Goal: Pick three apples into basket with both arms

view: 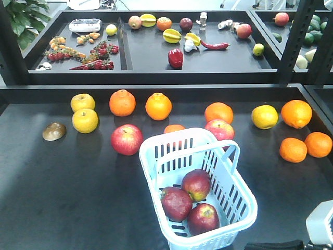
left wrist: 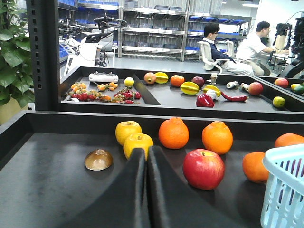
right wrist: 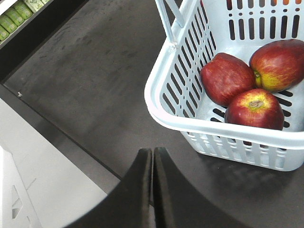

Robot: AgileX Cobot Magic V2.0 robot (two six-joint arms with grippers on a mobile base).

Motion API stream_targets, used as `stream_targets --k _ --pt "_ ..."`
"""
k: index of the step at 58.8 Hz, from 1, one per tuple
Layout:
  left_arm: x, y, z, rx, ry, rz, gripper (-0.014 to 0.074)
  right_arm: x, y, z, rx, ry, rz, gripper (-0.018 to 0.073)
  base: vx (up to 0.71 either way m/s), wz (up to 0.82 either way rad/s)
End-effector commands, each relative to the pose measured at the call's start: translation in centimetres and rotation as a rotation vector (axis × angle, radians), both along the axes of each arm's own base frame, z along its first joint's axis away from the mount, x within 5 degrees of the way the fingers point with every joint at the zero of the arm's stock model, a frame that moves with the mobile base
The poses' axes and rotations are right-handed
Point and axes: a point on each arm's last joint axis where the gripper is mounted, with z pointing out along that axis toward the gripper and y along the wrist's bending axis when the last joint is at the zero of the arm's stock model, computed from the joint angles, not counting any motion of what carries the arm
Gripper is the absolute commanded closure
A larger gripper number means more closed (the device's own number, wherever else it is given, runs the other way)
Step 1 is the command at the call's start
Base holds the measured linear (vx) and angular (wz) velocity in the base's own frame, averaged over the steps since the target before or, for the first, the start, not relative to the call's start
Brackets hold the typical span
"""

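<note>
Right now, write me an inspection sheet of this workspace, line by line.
Surface: dark matte tabletop with a raised black rim, bare patches clean.
Job's things: three dark red apples with yellowish patches lie together inside the pale blue slotted plastic basket; its loop handle is tilted up.
Clutter: two red apples, round oranges, yellow apples and a brown shell-like lump on the table outside the basket.
Hands: left hand shut, empty, above the table; right hand shut, empty, beside the basket.
Cables: nothing seen.
Surroundings: back tray of mixed produce, green potted plant, two seated people, storage racks.
</note>
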Motion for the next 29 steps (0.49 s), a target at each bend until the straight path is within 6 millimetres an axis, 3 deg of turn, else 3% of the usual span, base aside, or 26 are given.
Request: stream_targets --k 1,20,29 --pt "-0.28 0.13 1.54 -0.013 -0.108 0.014 0.0602 0.36 0.12 1.0 0.032 -0.033 -0.015 0.0564 0.0 0.0" --pt "-0.28 0.13 1.54 -0.013 -0.108 0.014 0.0602 0.36 0.12 0.98 0.032 -0.032 -0.015 0.0564 0.0 0.0" --pt "-0.27 0.13 1.54 -0.013 -0.107 0.015 0.0602 0.41 -0.23 0.7 -0.049 -0.071 -0.001 0.0564 0.0 0.0"
